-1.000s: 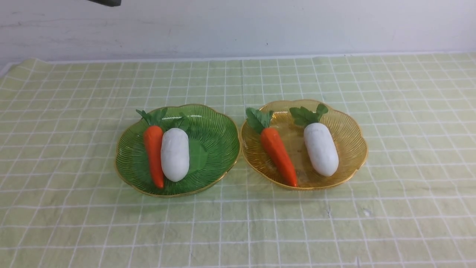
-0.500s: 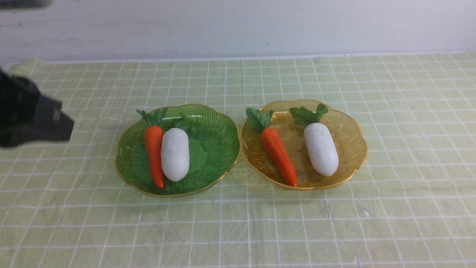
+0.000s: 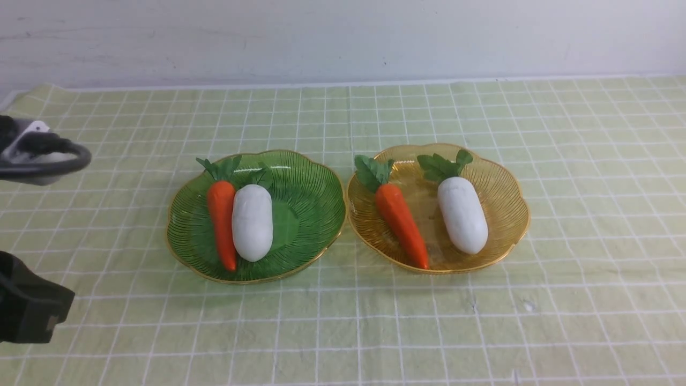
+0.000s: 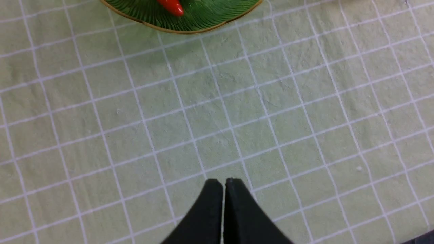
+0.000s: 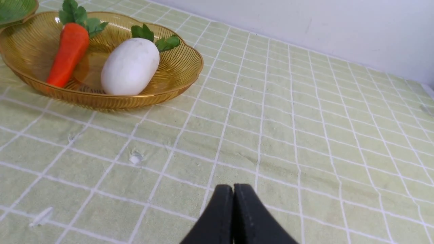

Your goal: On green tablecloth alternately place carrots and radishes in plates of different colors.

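Note:
On the green tablecloth [image 3: 343, 321] stand two plates side by side. The green plate [image 3: 305, 187] on the left holds a carrot [image 3: 222, 220] and a white radish [image 3: 252, 222] touching each other. In the amber plate [image 3: 504, 187] on the right, a carrot [image 3: 401, 220] and a radish [image 3: 462, 214] lie apart. My left gripper [image 4: 223, 181] is shut and empty, over bare cloth on the near side of the green plate [image 4: 210, 17]. Shut and empty too, my right gripper [image 5: 233, 186] hangs low over the cloth, off to the side of the amber plate [image 5: 176, 67]; it is out of the front view.
Part of my left arm [image 3: 32, 300] and its looped cable [image 3: 48, 161] show at the left edge of the front view. A white wall [image 3: 343, 37] runs behind the table's back edge. Small white specks [image 5: 135, 157] lie on the cloth.
My left arm has come down along the left edge of the front view, from the top corner to the lower left. The plates and vegetables have not moved.

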You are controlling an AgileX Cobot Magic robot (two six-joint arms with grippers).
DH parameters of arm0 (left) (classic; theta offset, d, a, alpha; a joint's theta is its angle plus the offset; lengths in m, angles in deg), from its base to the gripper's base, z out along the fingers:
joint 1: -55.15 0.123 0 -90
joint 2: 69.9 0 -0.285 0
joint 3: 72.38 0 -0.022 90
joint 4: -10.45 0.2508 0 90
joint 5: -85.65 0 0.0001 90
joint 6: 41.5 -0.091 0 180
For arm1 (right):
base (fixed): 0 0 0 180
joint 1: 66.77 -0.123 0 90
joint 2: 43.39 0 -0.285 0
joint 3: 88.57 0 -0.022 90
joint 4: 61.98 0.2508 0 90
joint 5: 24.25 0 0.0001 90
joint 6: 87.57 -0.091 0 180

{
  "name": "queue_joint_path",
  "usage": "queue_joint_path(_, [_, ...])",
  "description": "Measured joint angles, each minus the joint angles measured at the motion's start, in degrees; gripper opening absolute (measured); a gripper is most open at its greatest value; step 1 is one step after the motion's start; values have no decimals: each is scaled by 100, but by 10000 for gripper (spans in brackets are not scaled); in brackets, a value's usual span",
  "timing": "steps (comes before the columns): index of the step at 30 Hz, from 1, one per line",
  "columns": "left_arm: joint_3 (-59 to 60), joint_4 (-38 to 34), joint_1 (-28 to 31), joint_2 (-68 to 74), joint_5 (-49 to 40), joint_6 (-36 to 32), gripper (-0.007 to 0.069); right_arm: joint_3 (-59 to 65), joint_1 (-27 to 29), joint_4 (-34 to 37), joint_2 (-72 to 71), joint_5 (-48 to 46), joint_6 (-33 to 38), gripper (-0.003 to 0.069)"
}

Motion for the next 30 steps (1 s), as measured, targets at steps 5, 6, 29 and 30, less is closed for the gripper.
queue_joint_path(5, [0, 96, 0, -266, 0, 0, -8, 0, 0, 0, 0, 0, -700, -15])
queue_joint_path(6, [0, 135, 0, -310, 0, 0, -8, 0, 0, 0, 0, 0, -805, -15])
queue_joint_path(29, [1810, -160, 0, -3054, 3502, 221, -8, 0, 0, 0, 0, 0, -1116, -15])
queue_joint_path(30, [2028, -206, 0, -3139, 4033, 221, -8, 0, 0, 0, 0, 0, -1116, -15])
